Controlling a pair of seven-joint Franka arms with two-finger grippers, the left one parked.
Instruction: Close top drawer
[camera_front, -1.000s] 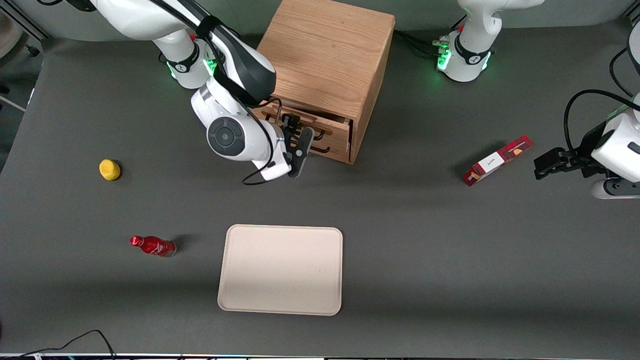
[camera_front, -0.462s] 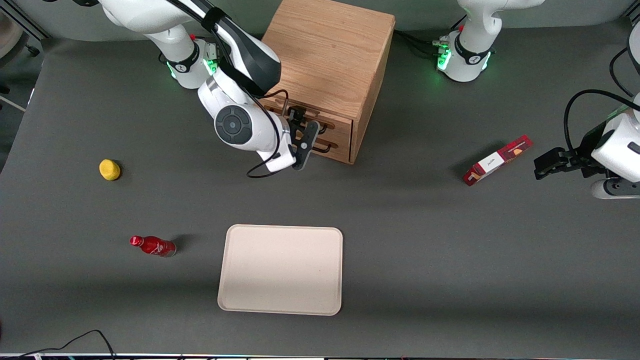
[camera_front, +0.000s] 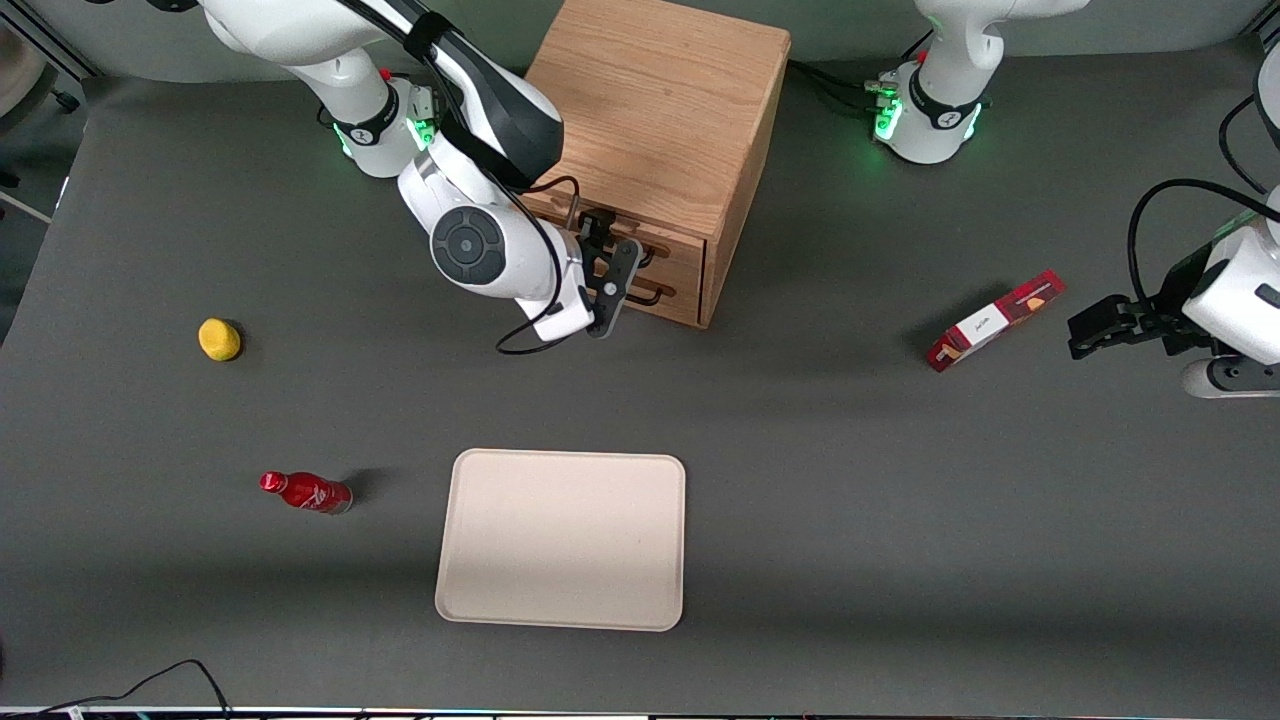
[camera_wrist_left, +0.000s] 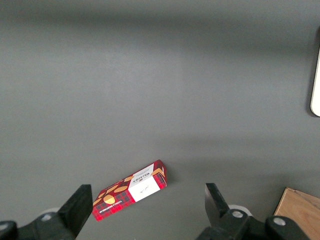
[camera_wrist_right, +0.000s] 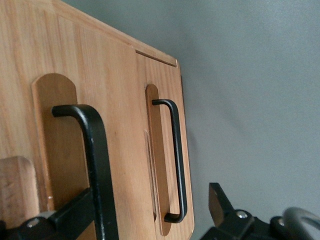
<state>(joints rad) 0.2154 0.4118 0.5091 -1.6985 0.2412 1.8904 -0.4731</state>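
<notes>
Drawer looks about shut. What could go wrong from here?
1. The open gripper has a finger right against the top drawer handle; backing out crooked could hook it and drag the drawer open.
2. The drawer front looks flush, so more pushing may shove the cabinet.

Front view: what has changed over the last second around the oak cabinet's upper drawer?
The light oak top drawer with the black wire handle slid into the wooden cabinet, from sticking out to about flush with the lower drawer's front. The right arm's tool moved with it toward the cabinet and now sits at the drawer front. The beige tray, yellow lemon, red bottle and red box stayed put.
</notes>
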